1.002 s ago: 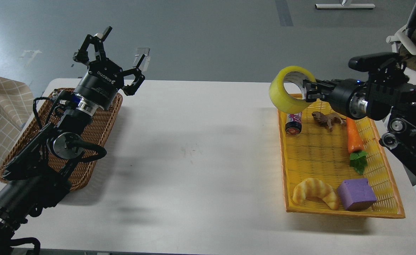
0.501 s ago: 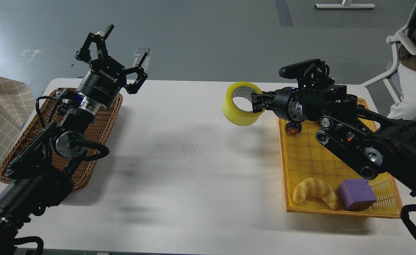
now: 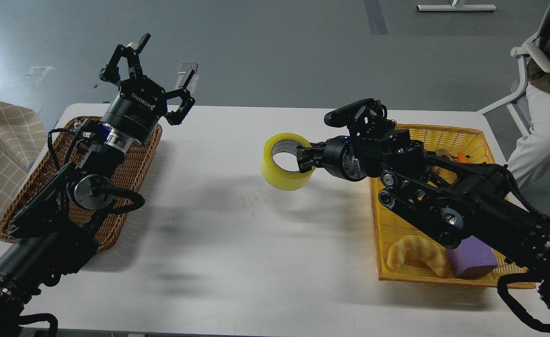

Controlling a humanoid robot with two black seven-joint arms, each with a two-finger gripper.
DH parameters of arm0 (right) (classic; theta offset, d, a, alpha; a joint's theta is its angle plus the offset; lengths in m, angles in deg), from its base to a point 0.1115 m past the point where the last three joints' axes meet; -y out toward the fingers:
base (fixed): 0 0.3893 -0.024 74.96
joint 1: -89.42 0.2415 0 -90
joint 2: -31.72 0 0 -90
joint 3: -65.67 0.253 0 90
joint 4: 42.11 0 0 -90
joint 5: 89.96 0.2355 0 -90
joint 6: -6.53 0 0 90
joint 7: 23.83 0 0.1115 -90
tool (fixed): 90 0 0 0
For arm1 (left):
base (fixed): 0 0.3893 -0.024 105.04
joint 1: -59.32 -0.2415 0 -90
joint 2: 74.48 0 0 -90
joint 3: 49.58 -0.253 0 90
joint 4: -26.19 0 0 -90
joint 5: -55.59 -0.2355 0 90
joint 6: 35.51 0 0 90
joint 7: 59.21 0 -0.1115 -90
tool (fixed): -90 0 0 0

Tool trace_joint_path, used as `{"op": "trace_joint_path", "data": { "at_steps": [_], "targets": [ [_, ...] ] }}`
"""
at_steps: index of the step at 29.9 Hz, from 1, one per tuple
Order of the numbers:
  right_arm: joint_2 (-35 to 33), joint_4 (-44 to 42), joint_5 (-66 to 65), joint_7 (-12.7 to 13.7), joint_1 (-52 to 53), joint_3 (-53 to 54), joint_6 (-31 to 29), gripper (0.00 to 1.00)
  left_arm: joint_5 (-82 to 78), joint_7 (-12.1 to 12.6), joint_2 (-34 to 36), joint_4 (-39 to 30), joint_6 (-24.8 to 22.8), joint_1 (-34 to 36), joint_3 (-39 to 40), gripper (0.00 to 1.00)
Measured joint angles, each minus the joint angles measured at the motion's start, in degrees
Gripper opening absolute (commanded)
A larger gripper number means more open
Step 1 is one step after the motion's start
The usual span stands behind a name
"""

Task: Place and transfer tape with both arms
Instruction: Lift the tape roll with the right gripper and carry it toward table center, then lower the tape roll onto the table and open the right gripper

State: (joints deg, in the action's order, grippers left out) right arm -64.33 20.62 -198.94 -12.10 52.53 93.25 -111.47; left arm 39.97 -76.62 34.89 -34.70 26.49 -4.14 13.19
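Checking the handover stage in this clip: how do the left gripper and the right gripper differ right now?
The left gripper is open and empty; the right gripper is shut on the tape, fingers through its core. The left gripper points up, above the brown wicker basket; the right gripper slants down, reaching over the table middle, away from the yellow basket. Both are black.

Blk cabled arms [image 3: 69, 196], ROBOTIQ-marked

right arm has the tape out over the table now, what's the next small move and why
Probably lower the tape onto the bare white table near its middle, then release. The right tool grips the roll's wall and holds it in the air, clear of the yellow basket. The left tool is open but far off, over the wicker basket.
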Motion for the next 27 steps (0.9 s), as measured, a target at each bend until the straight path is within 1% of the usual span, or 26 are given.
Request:
{"op": "trace_joint_path", "data": {
  "at_steps": [11, 27],
  "targets": [
    [5.66, -5.33, -0.18, 0.12, 1.04, -2.94, 0.0, 0.0, 0.34, -0.07, -0.34, -0.03, 0.0, 0.04, -0.01, 0.98],
    [6.05, -8.93, -0.79, 0.23, 0.87, -3.38, 0.0, 0.0, 0.42, -0.02, -0.74, -0.1, 0.0, 0.17, -0.01, 0.98]
  ]
}}
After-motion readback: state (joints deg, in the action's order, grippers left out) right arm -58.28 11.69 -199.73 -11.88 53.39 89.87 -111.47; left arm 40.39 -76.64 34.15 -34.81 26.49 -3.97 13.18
